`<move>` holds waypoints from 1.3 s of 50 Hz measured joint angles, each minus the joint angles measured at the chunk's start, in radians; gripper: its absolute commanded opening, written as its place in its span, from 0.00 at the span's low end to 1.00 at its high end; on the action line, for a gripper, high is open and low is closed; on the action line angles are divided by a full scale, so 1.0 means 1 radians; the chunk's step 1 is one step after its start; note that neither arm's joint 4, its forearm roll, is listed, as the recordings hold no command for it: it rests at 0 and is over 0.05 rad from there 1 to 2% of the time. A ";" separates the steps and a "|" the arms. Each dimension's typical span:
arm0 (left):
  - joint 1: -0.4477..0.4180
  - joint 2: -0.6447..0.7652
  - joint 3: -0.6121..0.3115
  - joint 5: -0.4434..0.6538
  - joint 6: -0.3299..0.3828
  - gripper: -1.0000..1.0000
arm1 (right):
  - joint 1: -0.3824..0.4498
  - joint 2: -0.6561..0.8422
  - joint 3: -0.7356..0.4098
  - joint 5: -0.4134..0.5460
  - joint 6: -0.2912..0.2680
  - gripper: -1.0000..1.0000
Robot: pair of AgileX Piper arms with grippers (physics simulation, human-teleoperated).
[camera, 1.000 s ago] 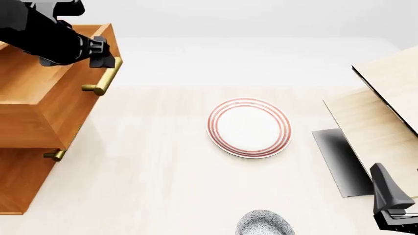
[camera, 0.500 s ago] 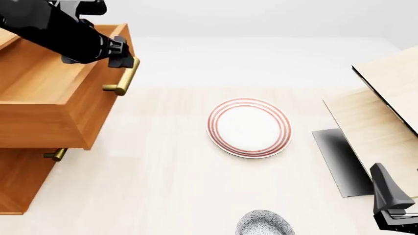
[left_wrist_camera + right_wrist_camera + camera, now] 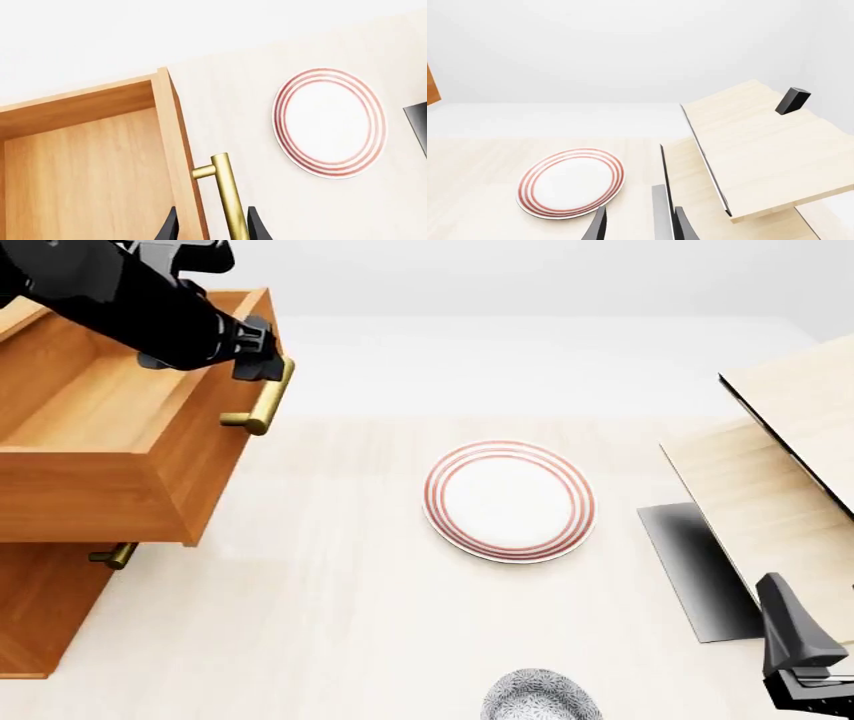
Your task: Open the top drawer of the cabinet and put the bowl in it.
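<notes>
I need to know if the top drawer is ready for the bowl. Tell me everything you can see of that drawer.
The top drawer is a deep, open-topped box of orange-brown wood, pulled well out of the cabinet so it overhangs the drawer below. Its inside looks bare where visible. A brass bar handle on two posts runs along its front; the left gripper has a finger on each side of that bar. Nothing else touches it.

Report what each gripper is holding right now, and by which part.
The left gripper grips the top drawer by its brass bar handle, fingers on either side of the bar. The right gripper holds nothing; its fingers are apart over the table.
</notes>
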State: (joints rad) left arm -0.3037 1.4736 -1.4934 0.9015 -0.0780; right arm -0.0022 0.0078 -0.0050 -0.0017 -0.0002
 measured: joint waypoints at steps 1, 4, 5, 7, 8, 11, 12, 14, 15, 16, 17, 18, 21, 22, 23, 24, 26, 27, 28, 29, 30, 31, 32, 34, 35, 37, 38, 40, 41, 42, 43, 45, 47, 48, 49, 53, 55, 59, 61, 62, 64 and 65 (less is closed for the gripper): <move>0.000 0.000 -0.001 0.001 -0.001 1.00 | 0.000 0.000 0.000 0.000 0.000 1.00; -0.001 0.002 -0.003 0.004 -0.002 1.00 | -0.001 0.000 0.000 0.000 0.000 1.00; -0.001 0.002 -0.005 0.006 -0.002 1.00 | -0.001 0.000 0.000 0.000 0.000 1.00; 0.000 0.003 -0.007 0.009 -0.001 1.00 | -0.001 0.000 0.000 0.000 0.000 1.00; 0.000 0.004 -0.008 0.010 0.000 1.00 | -0.001 0.000 0.000 0.000 0.000 1.00; 0.001 0.004 -0.010 0.013 0.003 1.00 | -0.001 0.000 0.000 0.000 0.000 1.00; 0.001 0.005 -0.010 0.014 0.004 1.00 | -0.001 0.000 0.000 0.000 0.000 1.00; 0.001 0.005 -0.012 0.017 0.007 1.00 | -0.002 0.000 0.000 0.000 0.000 1.00; 0.001 0.005 -0.013 0.018 0.008 1.00 | -0.002 0.000 0.000 0.000 0.000 1.00; 0.002 0.005 -0.015 0.020 0.009 1.00 | -0.002 0.000 0.000 0.000 0.000 1.00; 0.001 0.005 -0.017 0.022 0.011 1.00 | -0.002 0.000 0.000 0.000 0.000 1.00; 0.002 0.005 -0.019 0.025 0.012 1.00 | -0.002 0.000 0.000 0.000 0.000 1.00; 0.003 0.002 -0.024 0.031 0.020 1.00 | -0.002 0.000 -0.001 0.001 0.000 1.00; 0.002 0.002 -0.026 0.032 0.022 1.00 | -0.002 0.000 -0.001 0.001 0.000 1.00; 0.003 0.001 -0.026 0.034 0.023 1.00 | -0.002 0.000 -0.001 0.001 0.000 1.00; 0.003 0.000 -0.028 0.035 0.025 1.00 | -0.002 0.000 -0.001 0.001 0.000 1.00; 0.003 -0.002 -0.030 0.037 0.029 1.00 | -0.002 0.000 -0.001 0.001 0.000 1.00; 0.004 -0.003 -0.030 0.038 0.030 1.00 | -0.002 0.000 -0.001 0.001 0.000 1.00; 0.004 -0.004 -0.031 0.040 0.031 1.00 | -0.002 0.000 -0.001 0.001 0.000 1.00; 0.004 -0.005 -0.033 0.041 0.033 1.00 | -0.002 0.000 -0.001 0.001 0.000 1.00; 0.005 -0.006 -0.034 0.043 0.034 1.00 | -0.002 0.000 -0.001 0.001 0.000 1.00; 0.005 -0.007 -0.036 0.045 0.036 1.00 | -0.002 0.000 -0.001 0.001 0.000 1.00; 0.005 -0.008 -0.037 0.047 0.037 1.00 | -0.002 0.000 -0.001 0.001 0.000 1.00; 0.005 -0.010 -0.041 0.051 0.040 1.00 | -0.002 0.000 -0.001 0.001 0.000 1.00; 0.005 -0.010 -0.043 0.052 0.041 1.00 | -0.002 0.000 -0.001 0.001 0.000 1.00; 0.004 -0.013 -0.047 0.056 0.045 1.00 | -0.002 0.000 -0.001 0.001 0.000 1.00; 0.003 -0.015 -0.051 0.057 0.048 1.00 | -0.002 0.000 -0.001 0.001 0.000 1.00; 0.001 -0.020 -0.058 0.060 0.053 1.00 | -0.002 0.000 -0.001 0.001 0.000 1.00; 0.000 -0.023 -0.061 0.062 0.056 1.00 | -0.002 -0.001 -0.001 0.001 0.000 1.00; -0.001 -0.026 -0.064 0.064 0.058 1.00 | -0.002 -0.001 0.000 0.001 0.000 1.00; -0.002 -0.029 -0.068 0.066 0.061 1.00 | -0.002 -0.001 0.000 0.001 0.000 1.00; -0.004 -0.035 -0.073 0.069 0.067 1.00 | -0.002 -0.001 0.000 0.001 0.000 1.00; -0.006 -0.041 -0.077 0.072 0.071 1.00 | -0.002 -0.001 0.000 0.001 0.000 1.00; -0.006 -0.044 -0.079 0.074 0.073 1.00 | -0.002 -0.001 0.000 0.002 0.000 1.00; -0.006 -0.047 -0.080 0.076 0.076 1.00 | -0.002 -0.001 0.000 0.002 0.000 1.00; -0.006 -0.060 -0.086 0.084 0.084 1.00 | -0.002 -0.002 0.000 0.002 0.000 1.00; -0.005 -0.067 -0.088 0.088 0.089 1.00 | -0.002 -0.002 0.000 0.002 0.000 1.00; -0.002 -0.081 -0.091 0.097 0.099 1.00 | -0.002 -0.002 -0.001 0.002 0.000 1.00; -0.001 -0.087 -0.093 0.102 0.104 1.00 | -0.002 -0.002 -0.001 0.002 0.000 1.00; -0.001 -0.090 -0.095 0.104 0.106 1.00 | -0.002 -0.002 -0.001 0.002 0.000 1.00; -0.001 -0.095 -0.098 0.110 0.111 1.00 | -0.002 -0.002 -0.001 0.002 0.000 1.00; -0.001 -0.098 -0.100 0.112 0.113 1.00 | -0.002 -0.002 -0.001 0.003 0.000 1.00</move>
State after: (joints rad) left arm -0.3048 1.3753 -1.5932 1.0136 0.0354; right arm -0.0045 0.0058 -0.0057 0.0008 0.0000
